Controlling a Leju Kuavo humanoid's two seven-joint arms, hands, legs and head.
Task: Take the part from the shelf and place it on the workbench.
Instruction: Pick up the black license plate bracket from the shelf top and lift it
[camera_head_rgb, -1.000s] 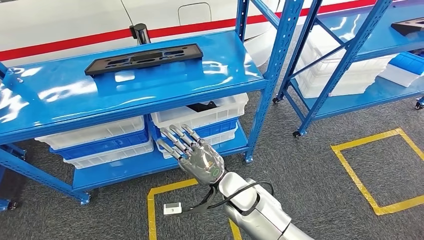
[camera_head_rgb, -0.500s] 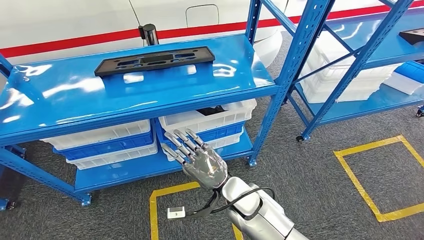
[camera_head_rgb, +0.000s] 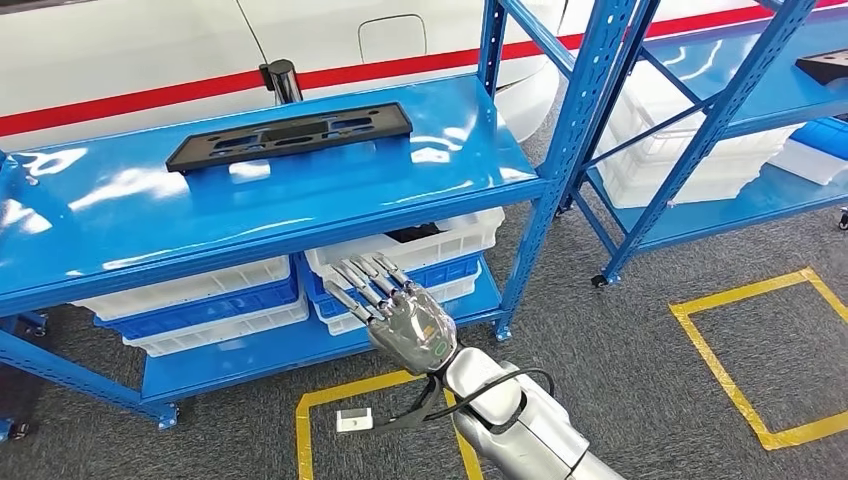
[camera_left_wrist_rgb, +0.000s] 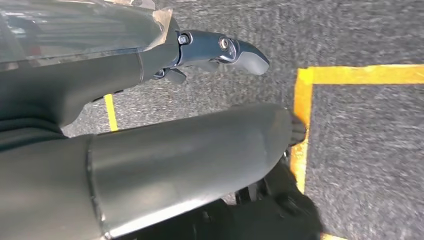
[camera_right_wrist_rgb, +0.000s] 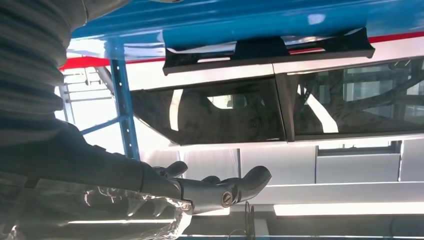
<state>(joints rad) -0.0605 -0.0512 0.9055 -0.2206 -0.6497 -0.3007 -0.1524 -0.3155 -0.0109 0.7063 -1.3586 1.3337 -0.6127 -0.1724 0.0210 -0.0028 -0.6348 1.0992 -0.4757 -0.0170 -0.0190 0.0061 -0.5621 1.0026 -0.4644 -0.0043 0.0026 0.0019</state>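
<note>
— Moved since half a second back? Hardly: right hand (camera_head_rgb: 405, 320) kept raised in front of the shelf, nudged slightly up; whole scene shifted a little, so camera motion mostly.

— Pose of that hand?

— Held tilted fingers-up, back of the palm to the head camera, fingers (camera_head_rgb: 358, 283) straight and spread, aimed upward in front of the blue shelf (camera_head_rgb: 300, 215). Nothing gripped. Silver forearm (camera_head_rgb: 510, 420) came in from below, black cable looped beside the wrist.

— Same from the wrist?

— Yes: right hand (camera_right_wrist_rgb: 200, 192) unclenched, thumb out, nothing between thumb and fingers.

— And the left hand?

— Seen at the left wrist as a dark finger (camera_left_wrist_rgb: 220, 50) hung over grey carpet (camera_left_wrist_rgb: 365, 150) and yellow floor tape (camera_left_wrist_rgb: 302, 100). Spread or curled: could not tell.

— Whereabouts of the part?

— Black part (camera_head_rgb: 290, 135) lay flat on the top board of the shelf, toward the back edge, well apart from the hand and untouched. Seen from beneath at the right wrist as a dark bar (camera_right_wrist_rgb: 270, 50) on the blue edge.

— Further out?

— White and blue bins (camera_head_rgb: 400, 245) stacked on the lower level, just beyond the fingertips. Small white box (camera_head_rgb: 353, 419) mounted on the right arm. Second blue rack (camera_head_rgb: 700, 130) off to the right.
</note>
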